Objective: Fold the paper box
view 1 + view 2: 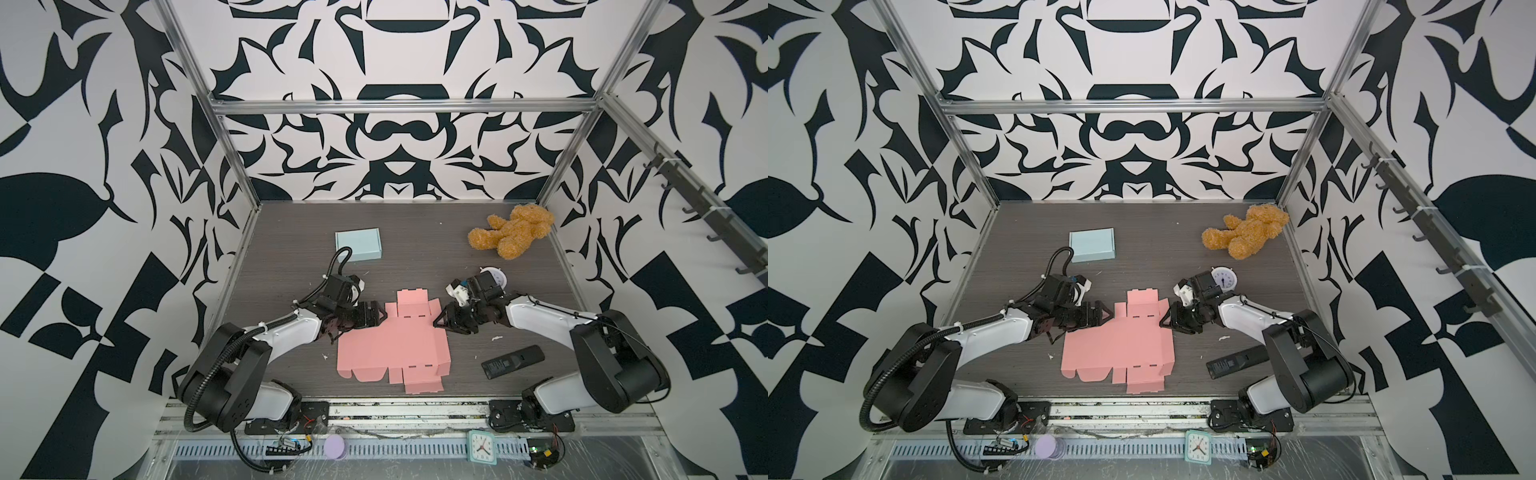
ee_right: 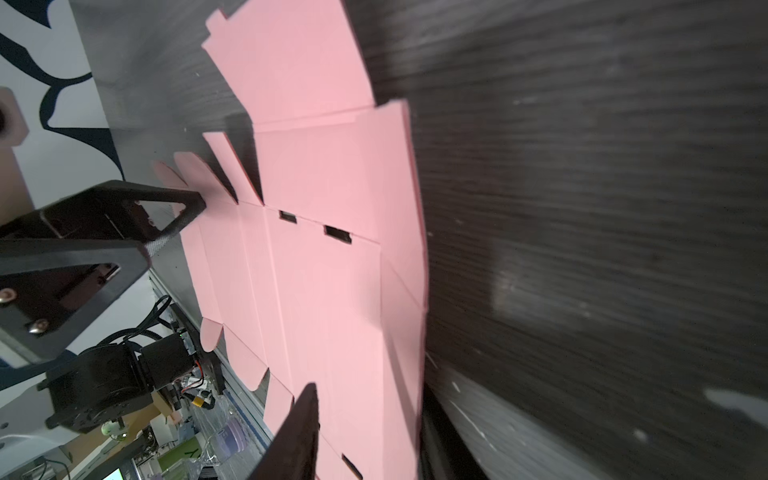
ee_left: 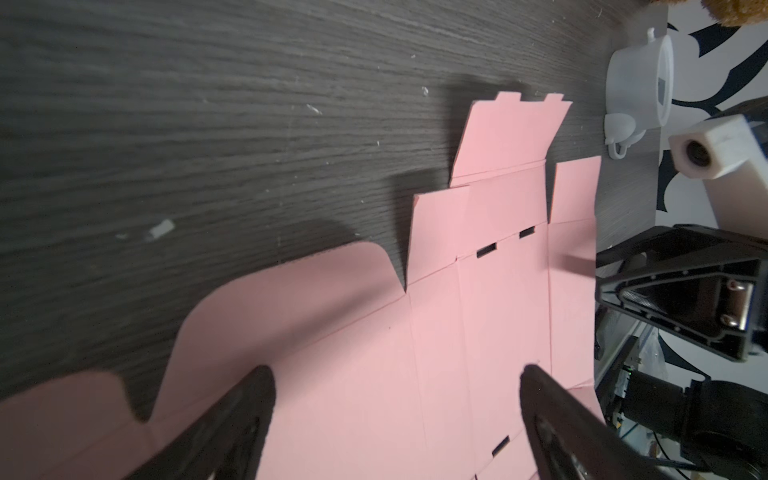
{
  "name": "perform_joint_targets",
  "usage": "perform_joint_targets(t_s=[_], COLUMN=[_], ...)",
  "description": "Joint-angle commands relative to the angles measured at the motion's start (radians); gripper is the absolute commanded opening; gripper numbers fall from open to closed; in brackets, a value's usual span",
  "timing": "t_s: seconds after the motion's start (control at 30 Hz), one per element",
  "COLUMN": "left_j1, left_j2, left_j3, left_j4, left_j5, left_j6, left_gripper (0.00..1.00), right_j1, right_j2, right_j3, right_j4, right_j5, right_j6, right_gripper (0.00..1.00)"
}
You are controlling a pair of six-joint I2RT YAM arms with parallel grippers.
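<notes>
**Caught Flat: Pink Box Blank at the First Fold**

Pictured in both top views in the middle of the dark wood-grain table: the pink box blank, spread open and lying almost entirely flat, creases and slots facing up. Flanked at its far end by the left gripper on one edge and the right gripper on the other.

Showed the left gripper released, fingers wide apart, poised over the sheet and holding nothing. Showed the right gripper part-way apart astride the right-hand side flap, one finger over the card and the other outside the edge. No firm pinch visible; flap appearing slightly lifted.

Judged to be the opening step: taking hold of a side wall to raise it. Called, next, for closing on that flap and swinging it upright along its crease, with the left gripper pinning the base panel to keep the light card from sliding or buckling.

Set well apart: a folded pale-blue box, a teddy bear, a remote control and, behind the right arm, a white alarm clock.
</notes>
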Motion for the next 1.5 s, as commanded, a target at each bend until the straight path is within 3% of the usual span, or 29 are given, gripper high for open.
perform_joint_targets(t_s=[0.0, 0.33, 0.57, 0.83, 1.2, 1.47], left_j1=[-0.004, -0.004, -0.004, 0.006, 0.004, 0.003], left_j2=[-0.004, -0.014, -0.042, -0.215, -0.263, -0.209], left_j3=[-0.023, -0.027, -0.025, 0.005, -0.019, -0.071], left_j4=[-0.066, -0.068, -0.090, -0.261, -0.271, -0.208], left_j5=[0.003, -0.004, -0.010, -0.144, -0.072, -0.049], left_j6=[-0.013, -0.016, -0.012, 0.023, -0.010, -0.033], left_gripper=[0.95, 0.95, 0.95, 0.94, 0.94, 0.93], right_j1=[0.005, 0.005, 0.005, 0.029, 0.098, 0.106], right_j2=[-0.030, 0.009, 0.029, 0.092, 0.238, 0.291], right_j3=[-0.007, 0.007, 0.030, 0.137, 0.310, 0.342], right_j4=[0.040, -0.028, -0.002, 0.006, -0.066, -0.069], right_j5=[-0.034, 0.028, 0.046, 0.077, 0.178, 0.166], right_j6=[0.023, -0.051, -0.058, -0.074, -0.170, -0.180], right_gripper=[0.38, 0.30, 0.14, 0.05, 0.04, 0.15])
